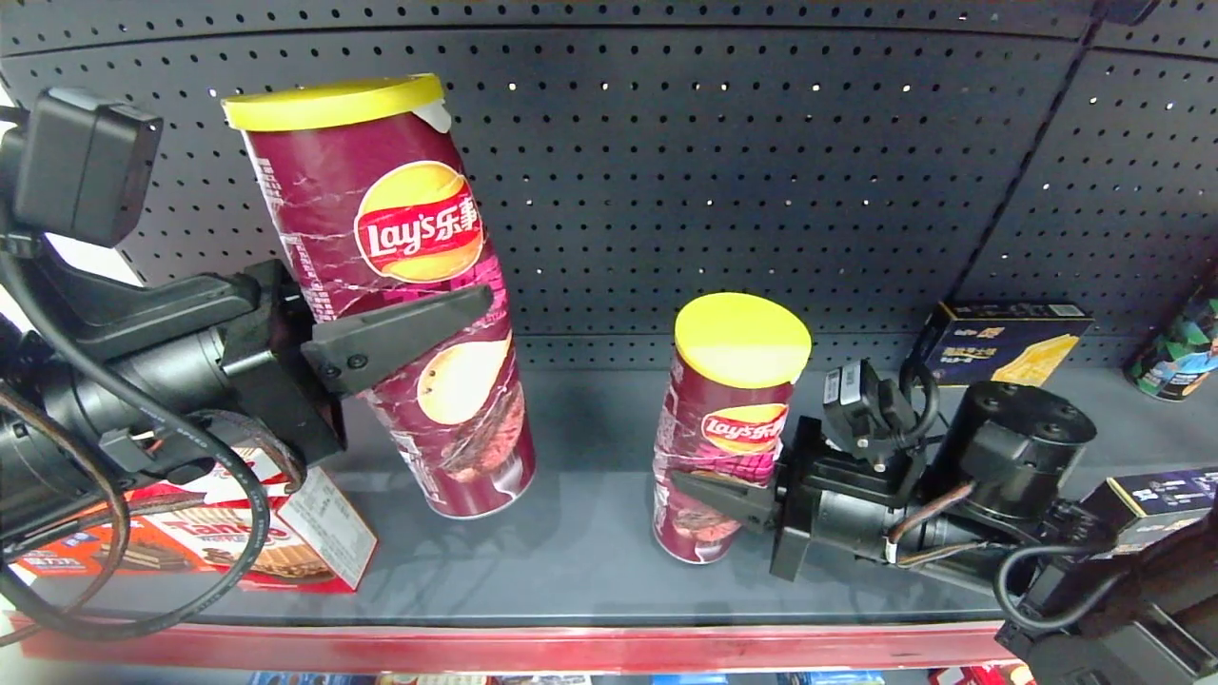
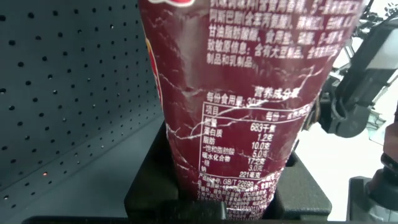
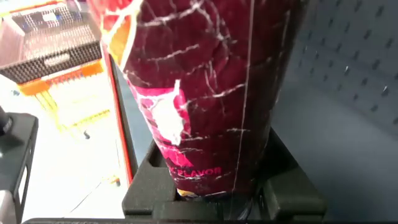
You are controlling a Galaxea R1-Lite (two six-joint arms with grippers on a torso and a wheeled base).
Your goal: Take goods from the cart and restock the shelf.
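Two maroon chip cans with yellow lids are at the grey shelf point(image 1: 590, 533). My left gripper point(image 1: 457, 314) is shut on the taller-looking can point(image 1: 381, 190), gripping its middle. This can leans with its lid toward the left, and its base is low over the shelf; whether it touches I cannot tell. The left wrist view shows the can's printed side point(image 2: 242, 93) close up. The second can point(image 1: 737, 419) is held upright at mid-shelf, and my right gripper point(image 1: 709, 480) is shut on its lower part from the right. The right wrist view shows this can point(image 3: 205, 93) between the fingers.
A red wafer box point(image 1: 190, 542) lies at the shelf's front left under my left arm. At the back right are a dark box point(image 1: 999, 342) and a green can point(image 1: 1180, 352), with another dark box point(image 1: 1151, 495) nearer. A pegboard wall point(image 1: 714, 143) closes the back. An orange-framed cart point(image 3: 50, 43) stands on the floor.
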